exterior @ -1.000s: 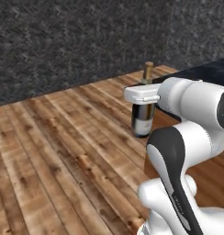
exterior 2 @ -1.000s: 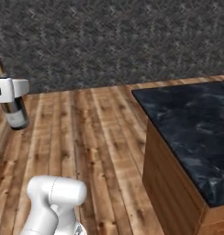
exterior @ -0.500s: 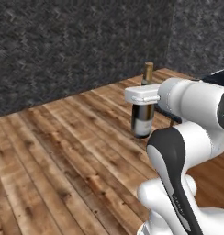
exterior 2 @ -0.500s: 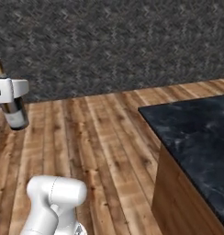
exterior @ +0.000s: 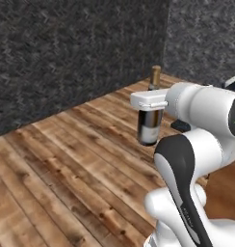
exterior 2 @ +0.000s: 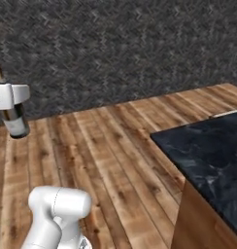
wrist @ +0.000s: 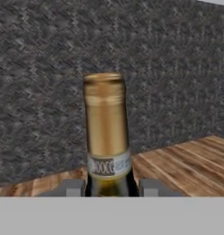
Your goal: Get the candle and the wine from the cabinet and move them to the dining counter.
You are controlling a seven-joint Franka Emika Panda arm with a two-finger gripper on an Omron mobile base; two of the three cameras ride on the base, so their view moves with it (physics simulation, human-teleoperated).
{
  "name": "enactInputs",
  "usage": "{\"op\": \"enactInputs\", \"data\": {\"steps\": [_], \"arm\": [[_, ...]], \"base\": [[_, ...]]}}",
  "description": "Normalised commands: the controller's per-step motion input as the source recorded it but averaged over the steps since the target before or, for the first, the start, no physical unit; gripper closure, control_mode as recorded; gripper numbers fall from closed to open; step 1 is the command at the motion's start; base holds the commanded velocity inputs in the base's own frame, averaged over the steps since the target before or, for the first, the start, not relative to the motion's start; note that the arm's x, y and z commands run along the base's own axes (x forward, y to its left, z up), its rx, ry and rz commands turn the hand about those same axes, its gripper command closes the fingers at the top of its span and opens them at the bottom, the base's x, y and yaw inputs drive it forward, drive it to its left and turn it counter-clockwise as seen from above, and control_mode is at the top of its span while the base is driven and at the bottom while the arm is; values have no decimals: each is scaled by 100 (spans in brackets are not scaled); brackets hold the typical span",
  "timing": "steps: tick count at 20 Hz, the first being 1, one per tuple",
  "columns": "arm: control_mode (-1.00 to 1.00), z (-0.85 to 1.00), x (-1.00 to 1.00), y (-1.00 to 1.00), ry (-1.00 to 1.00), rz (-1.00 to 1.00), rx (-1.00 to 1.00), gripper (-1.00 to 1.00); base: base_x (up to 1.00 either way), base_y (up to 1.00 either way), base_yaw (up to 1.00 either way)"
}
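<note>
Wine (exterior: 149, 124) stands upright, clamped in your gripper (exterior: 149, 101); the dining counter (exterior 2: 212, 146) lies to your right

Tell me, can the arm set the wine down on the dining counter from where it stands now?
Probably not yet. The gripper holds the wine upright over bare wooden floor, and the dining counter lies well off to the right, with open floor between. Nothing blocks the way; the base likely needs to close in.
</note>
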Motion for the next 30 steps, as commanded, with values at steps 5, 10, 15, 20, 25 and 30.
{"op": "enactInputs", "data": {"steps": [5, 10, 15, 20, 25, 30], "arm": [[100, 0, 0, 0, 0, 0, 0, 100], [100, 0, 0, 0, 0, 0, 0, 100], [100, 0, 0, 0, 0, 0, 0, 100], [100, 0, 0, 0, 0, 0, 0, 100], [100, 0, 0, 0, 0, 0, 0, 100], [100, 0, 0, 0, 0, 0, 0, 100]], "base": [[62, 57, -34], [59, 61, -36], [60, 56, -37], [57, 52, -39], [56, 49, -42], [55, 38, -43]]}}
